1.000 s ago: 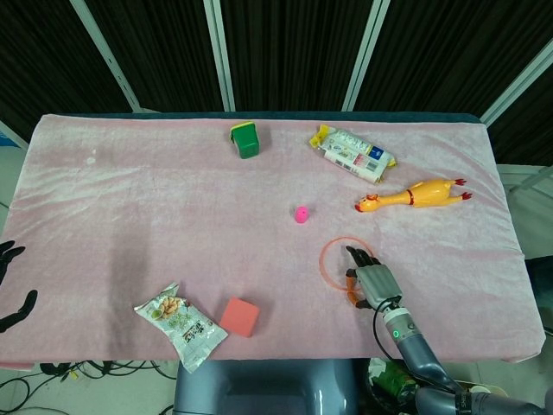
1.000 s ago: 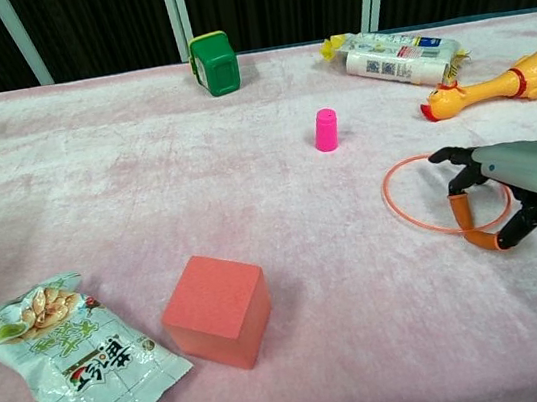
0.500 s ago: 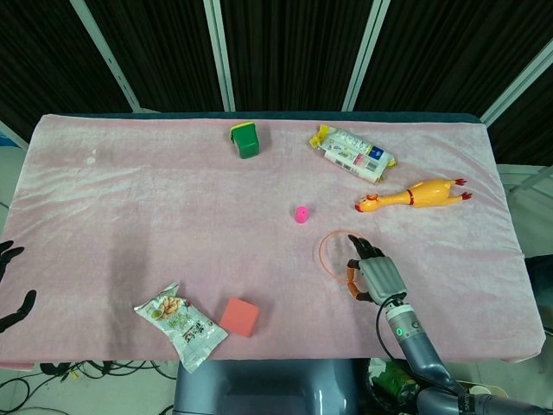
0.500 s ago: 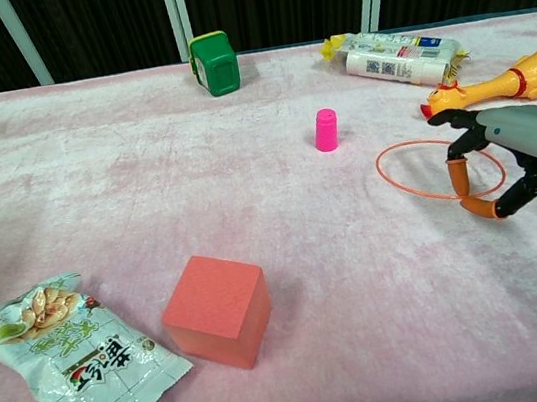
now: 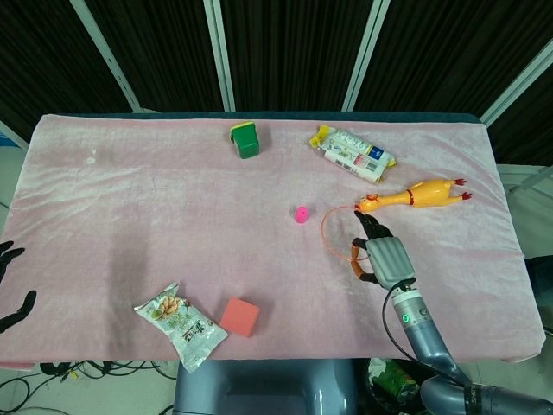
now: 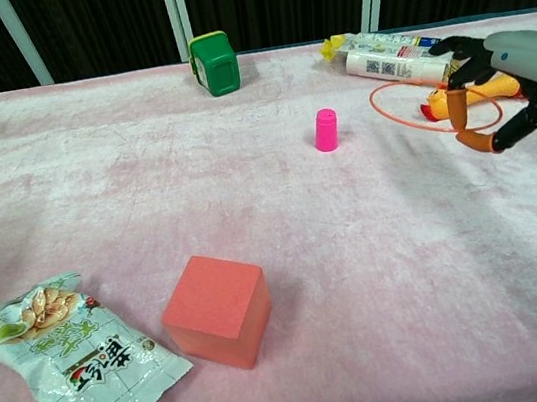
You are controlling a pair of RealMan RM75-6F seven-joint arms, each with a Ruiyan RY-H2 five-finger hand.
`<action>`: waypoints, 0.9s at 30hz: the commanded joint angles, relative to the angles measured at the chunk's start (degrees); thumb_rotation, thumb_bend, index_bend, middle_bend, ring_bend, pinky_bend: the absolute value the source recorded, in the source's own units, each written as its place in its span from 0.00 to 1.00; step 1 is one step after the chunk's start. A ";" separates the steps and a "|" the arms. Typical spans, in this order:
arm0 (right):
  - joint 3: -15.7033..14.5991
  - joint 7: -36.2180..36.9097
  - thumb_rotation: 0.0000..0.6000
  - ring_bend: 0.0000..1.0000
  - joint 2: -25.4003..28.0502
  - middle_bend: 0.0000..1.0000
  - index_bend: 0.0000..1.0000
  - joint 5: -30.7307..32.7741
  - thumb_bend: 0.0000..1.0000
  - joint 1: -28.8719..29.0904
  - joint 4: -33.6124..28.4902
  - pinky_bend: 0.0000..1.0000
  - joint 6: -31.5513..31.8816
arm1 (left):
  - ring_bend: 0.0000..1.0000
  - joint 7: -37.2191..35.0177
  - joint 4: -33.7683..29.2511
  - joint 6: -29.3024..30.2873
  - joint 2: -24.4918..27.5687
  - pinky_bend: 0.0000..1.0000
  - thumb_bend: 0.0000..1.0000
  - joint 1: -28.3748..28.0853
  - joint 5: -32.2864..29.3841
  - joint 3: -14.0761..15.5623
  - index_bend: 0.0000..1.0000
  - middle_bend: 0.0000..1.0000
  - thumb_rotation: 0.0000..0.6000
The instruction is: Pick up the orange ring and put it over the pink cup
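Right hand lifts orange ring near pink cup

Right hand (image 6: 522, 72) grips the orange ring (image 6: 405, 100) by its fingers, holding it raised above the pink-clothed surface (image 5: 173, 199). The ring hangs at about 3 o'clock from the pink cup (image 6: 326, 130) (upright, standing apart from it). A yellow rubber chicken (image 5: 415, 194) lies just behind. Left hand (image 5: 13, 285) shows only as dark fingertips, spread apart, at the left edge.

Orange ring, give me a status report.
Right hand holds orange ring, lifted off the cloth. Left hand open at table edge. Pink cup upright, nothing in the way.
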 commanded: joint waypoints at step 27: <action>7.10 -10.27 1.00 0.00 -14.28 0.00 0.75 11.27 0.38 15.38 12.68 0.18 -8.59 | 0.00 -1.65 0.31 0.57 0.65 0.00 0.33 0.52 -0.59 -0.63 0.20 0.12 1.00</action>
